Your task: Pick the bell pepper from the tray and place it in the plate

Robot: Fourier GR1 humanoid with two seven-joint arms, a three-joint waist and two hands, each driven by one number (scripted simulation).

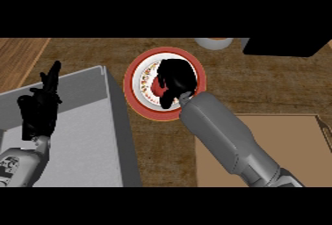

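Bell pepper [157, 89], one, shows only as a small red patch under the right hand [175, 81], over the middle of the plate [144, 70]. That hand's black fingers [167, 100] curl down around the pepper and hide most of it. The single plate is round, white with a red rim and a patterned ring, lying on the brown surface [272, 85]. One grey box [97, 132] sits just left of the plate. The left hand [40, 110] rests over the box, fingers straight and up. No writing is readable.
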